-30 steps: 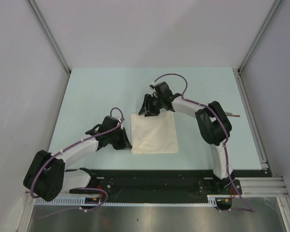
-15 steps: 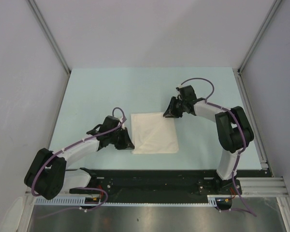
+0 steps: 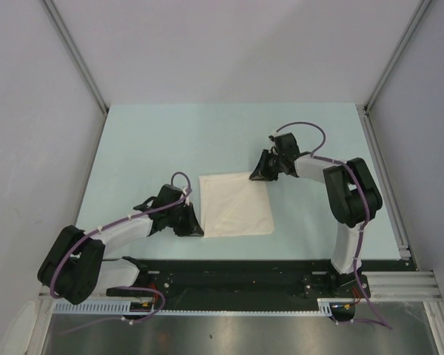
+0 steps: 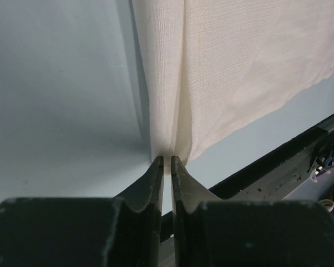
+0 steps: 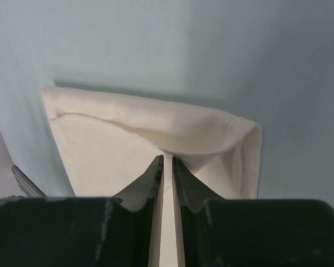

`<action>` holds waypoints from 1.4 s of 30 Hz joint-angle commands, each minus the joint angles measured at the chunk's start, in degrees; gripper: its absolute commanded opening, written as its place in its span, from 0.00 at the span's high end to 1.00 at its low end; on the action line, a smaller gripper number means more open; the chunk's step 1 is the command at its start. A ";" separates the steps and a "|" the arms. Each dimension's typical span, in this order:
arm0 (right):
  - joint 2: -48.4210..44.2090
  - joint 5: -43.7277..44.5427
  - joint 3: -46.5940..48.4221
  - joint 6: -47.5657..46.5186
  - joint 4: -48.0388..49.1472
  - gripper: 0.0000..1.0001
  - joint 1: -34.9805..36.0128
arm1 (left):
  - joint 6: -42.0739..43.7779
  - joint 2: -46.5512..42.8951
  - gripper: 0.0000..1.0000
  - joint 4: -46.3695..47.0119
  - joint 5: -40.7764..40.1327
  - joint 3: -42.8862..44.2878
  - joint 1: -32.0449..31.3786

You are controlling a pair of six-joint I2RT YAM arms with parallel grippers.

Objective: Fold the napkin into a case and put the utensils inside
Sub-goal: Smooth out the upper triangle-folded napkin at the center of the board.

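Two corners of the napkin (image 3: 237,205) are pinched by left hand (image 4: 167,160) and right hand (image 5: 167,159), clamped edges seemingly hidden.

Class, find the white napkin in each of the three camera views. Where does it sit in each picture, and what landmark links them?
Top view: the napkin lies centre, between both arms.
Left wrist: napkin upper right, its edge pinched by the left claw.
Right wrist: napkin centre, its edge pinched by the right claw.
Shared landmark: the pale blue table.
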 commanded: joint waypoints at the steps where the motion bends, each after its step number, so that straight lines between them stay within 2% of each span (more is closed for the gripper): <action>1: 2.48 -1.23 2.56 -0.20 2.75 0.85 -0.52 | -0.02 0.89 0.86 1.98 -0.51 -0.66 -0.51; 6: 5.38 -2.38 4.76 -0.64 3.19 0.86 -1.13 | 0.25 0.28 0.87 0.93 -2.01 -0.40 -0.51; 10: 6.00 -3.52 5.90 -0.64 3.28 0.86 -1.31 | 1.65 -3.67 0.84 -5.04 -5.08 3.53 -0.51; 13: 5.74 -4.66 6.51 -0.99 2.93 0.86 -1.31 | 2.44 -7.72 0.76 -9.70 -7.89 8.36 -0.43; 14: 5.65 -4.92 7.21 -1.17 2.66 0.87 -1.31 | 2.53 -8.24 0.70 -10.67 -8.42 9.61 -0.43; 18: 4.17 -5.10 7.84 -1.17 0.82 0.86 -1.31 | 3.76 -6.50 0.62 -10.50 -8.25 15.76 0.45; 22: -0.23 -3.26 5.82 -0.47 -0.94 0.84 -1.13 | 6.91 5.07 0.63 -10.32 -9.46 27.33 1.33; 25: -4.89 -2.82 2.22 -0.29 -1.29 0.82 -0.34 | 9.99 14.29 0.66 -14.00 -12.80 36.47 1.51; 31: -15.24 0.43 -6.03 -2.31 -4.19 0.80 2.38 | 17.72 28.65 0.64 -21.57 -15.28 51.16 2.91; 35: -20.09 0.61 -10.35 -2.75 -4.72 0.80 3.00 | 21.94 34.54 0.64 -22.28 -13.89 55.14 3.97; 42: -24.76 0.17 -13.61 -3.01 -4.37 0.79 2.91 | 26.17 38.68 0.64 -23.07 -15.99 58.31 4.41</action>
